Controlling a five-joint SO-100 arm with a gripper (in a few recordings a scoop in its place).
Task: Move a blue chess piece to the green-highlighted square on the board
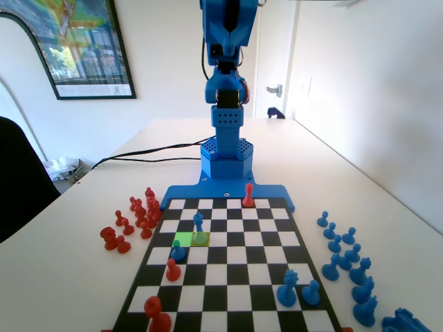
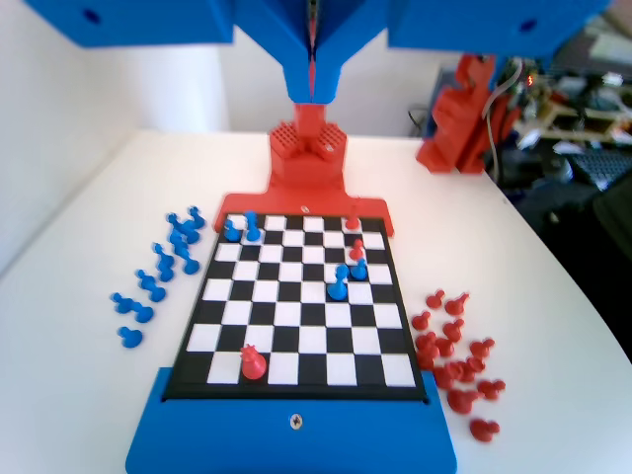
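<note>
Gripper needs to come down on the blue chess piece, which stands upright on the duller olive square in the left half of the board in the fixed view. The green-highlighted square lies directly to the left of it there, sharing an edge, so the move is a single square sideways. A short blue pawn stands on the square just in front of the green one, towards the camera, and a red piece sits one square further on.

To do this well, I judge the jaws should open wide, drop straight over the small round head and close on the narrow stem. The lift should be high enough to free the base, and the piece should go down in the middle of the green square, away from the pawn.

In the wrist view the same blue chess piece shows well below the gripper. The jaws hang high above the board, pressed together with only a thin line between them, and they hold and touch nothing
</note>
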